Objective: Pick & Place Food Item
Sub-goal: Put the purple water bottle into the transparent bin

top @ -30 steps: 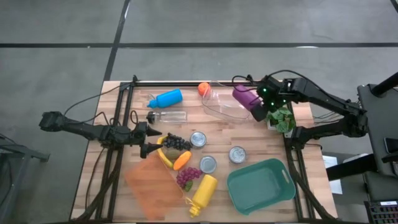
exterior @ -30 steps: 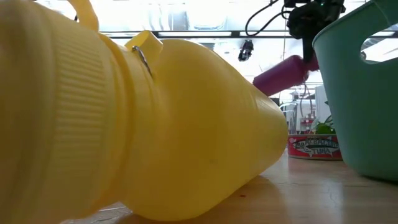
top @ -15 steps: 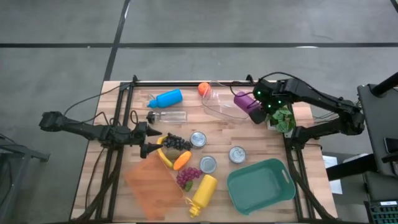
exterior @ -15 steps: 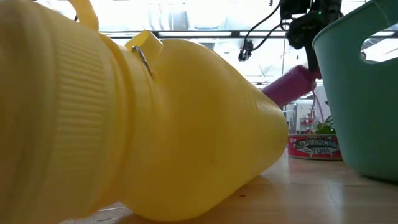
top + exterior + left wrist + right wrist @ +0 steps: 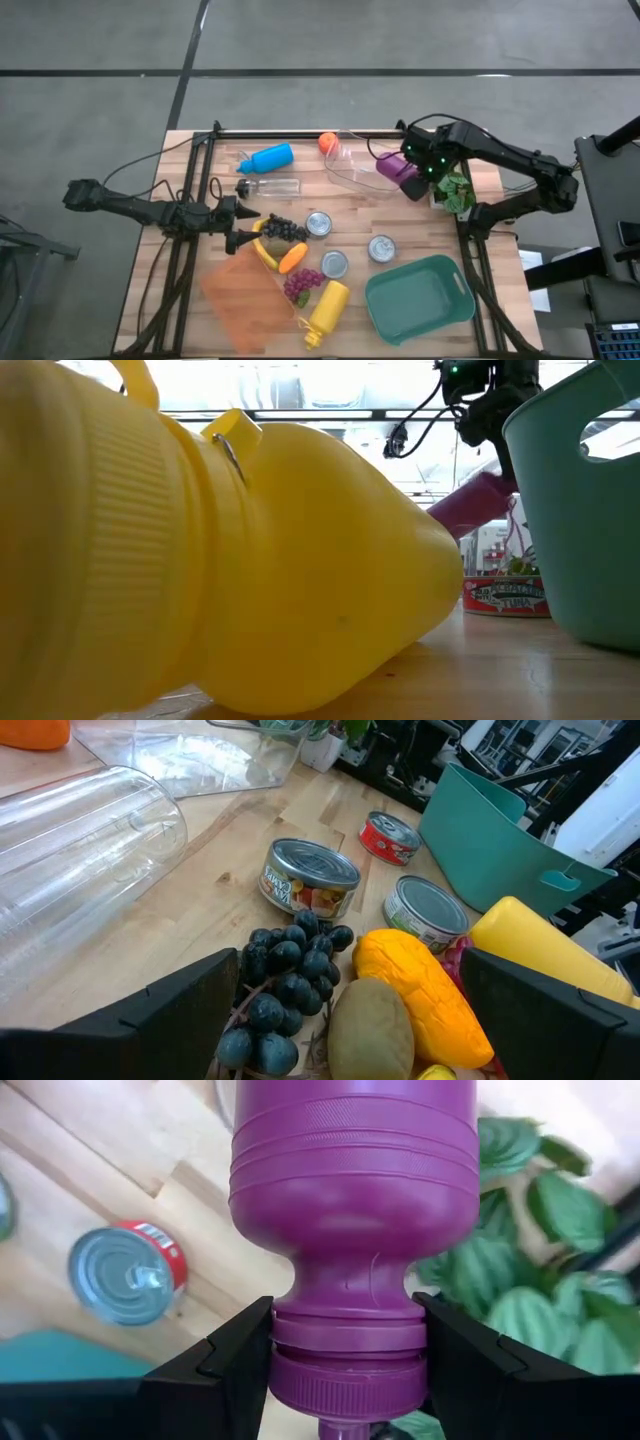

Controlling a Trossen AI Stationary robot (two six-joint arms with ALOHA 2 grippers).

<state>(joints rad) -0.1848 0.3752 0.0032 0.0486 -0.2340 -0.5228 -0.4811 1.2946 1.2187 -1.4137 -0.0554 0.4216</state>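
A purple bottle (image 5: pixel 391 167) hangs in my right gripper (image 5: pixel 414 181) above the right end of a clear plastic tray (image 5: pixel 352 170) near the table's far edge. In the low view the bottle (image 5: pixel 468 506) slopes down from the gripper. My left gripper (image 5: pixel 243 227) waits open at the table's left-middle. Just ahead of its fingers lie black grapes (image 5: pixel 285 982), a brown kiwi-like fruit (image 5: pixel 370 1030) and an orange-yellow fruit (image 5: pixel 420 990). An orange (image 5: pixel 327 141) sits by the tray's far left corner. My right gripper pinches the purple bottle between its two fingers (image 5: pixel 225 1365), which lie across the narrow neck (image 5: pixel 345 1295) just above the ribbed cap. The bottle is lifted clear of everything and tilted, its wide body sloping down and away from the gripper.
Three cans (image 5: pixel 319 223) (image 5: pixel 335 264) (image 5: pixel 382 248) stand mid-table. A teal bin (image 5: pixel 370 298) is at the near right and a potted plant (image 5: pixel 456 193) at the right edge. A yellow bottle (image 5: pixel 328 310), red grapes (image 5: pixel 301 284), an orange board (image 5: pixel 240 295), a blue bottle (image 5: pixel 268 158) and a clear bottle (image 5: pixel 270 187) fill the left half.
My right gripper has dropped a little and turned slightly while staying shut on the purple bottle. The bottle has sunk lower in the low view and now sits over the clear tray's right end.
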